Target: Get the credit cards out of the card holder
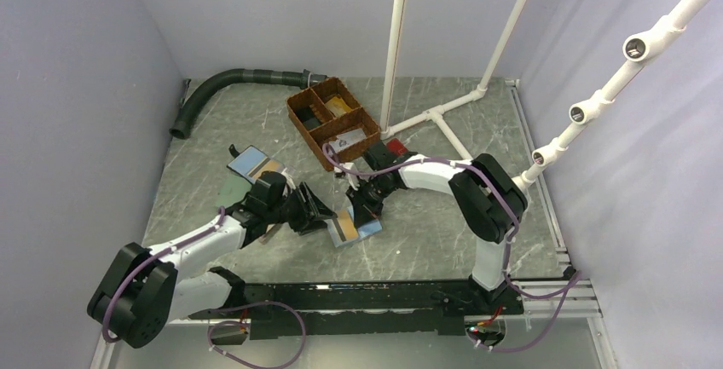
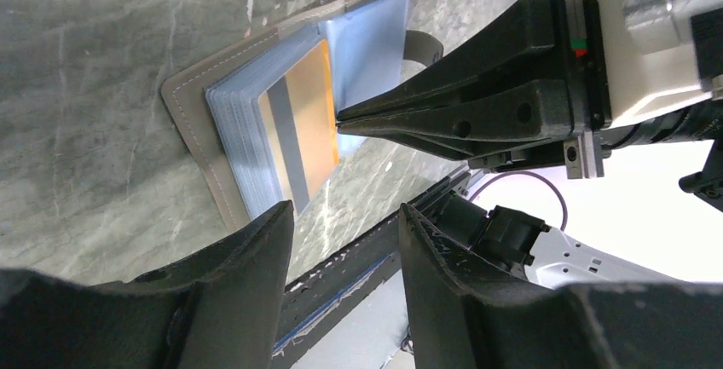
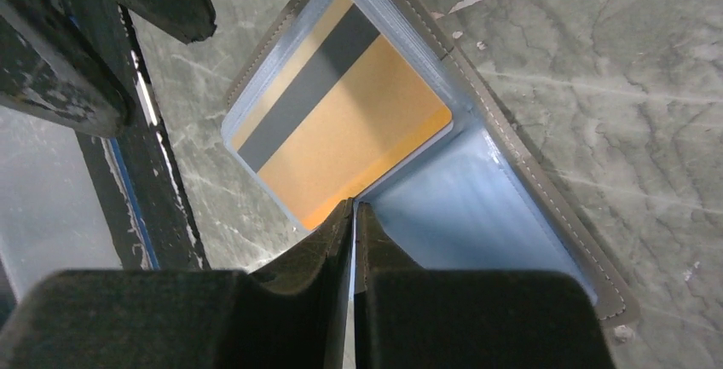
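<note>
Taupe-grey card holder [image 1: 354,228] lies open on the grey stone-look table [image 1: 426,241], near the middle, light blue inside facing up. An orange credit card [image 3: 358,130] with a dark stripe sits on the stacked slots of its left half.

Your right gripper [image 3: 354,207] stands over the holder from the far side, jaws clenched to a sliver, tips at the card's edge by the fold. A thin pale strip shows between them; you cannot tell if it is card or sleeve.

Your left gripper [image 2: 348,211] sits just left of the holder, jaws apart, nothing between them. The holder lies just beyond its fingertips.
</note>
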{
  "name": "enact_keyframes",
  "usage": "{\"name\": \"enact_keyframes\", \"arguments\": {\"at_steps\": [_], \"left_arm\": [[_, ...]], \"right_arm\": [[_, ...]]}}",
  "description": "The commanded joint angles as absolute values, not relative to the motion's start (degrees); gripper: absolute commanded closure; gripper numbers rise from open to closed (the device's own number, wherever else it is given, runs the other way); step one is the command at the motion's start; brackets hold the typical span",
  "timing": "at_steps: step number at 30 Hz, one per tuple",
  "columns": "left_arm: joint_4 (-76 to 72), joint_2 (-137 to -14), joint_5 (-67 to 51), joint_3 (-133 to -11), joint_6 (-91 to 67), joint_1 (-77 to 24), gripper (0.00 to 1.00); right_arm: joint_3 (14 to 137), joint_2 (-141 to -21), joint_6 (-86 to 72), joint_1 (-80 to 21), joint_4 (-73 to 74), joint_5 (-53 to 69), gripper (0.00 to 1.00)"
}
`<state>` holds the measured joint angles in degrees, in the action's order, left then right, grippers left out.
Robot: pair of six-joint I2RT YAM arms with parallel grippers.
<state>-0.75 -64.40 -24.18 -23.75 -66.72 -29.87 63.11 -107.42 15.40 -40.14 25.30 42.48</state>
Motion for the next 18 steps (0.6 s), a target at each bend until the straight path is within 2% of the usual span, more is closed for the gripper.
{"name": "enact_keyframes", "arguments": {"at_steps": [1, 18], "left_arm": [[-2.37, -66.24, -24.66, -23.07, -68.46, -30.15, 0.46], [-2.78, -67.99, -23.60, -23.51, -68.03, -30.14, 0.45]], "right_arm": [[64.62, -109.07, 8.78, -40.73, 21.10, 42.80, 0.93], [66.00, -111.83, 3.45, -41.27, 20.17, 45.23, 0.92]]}}
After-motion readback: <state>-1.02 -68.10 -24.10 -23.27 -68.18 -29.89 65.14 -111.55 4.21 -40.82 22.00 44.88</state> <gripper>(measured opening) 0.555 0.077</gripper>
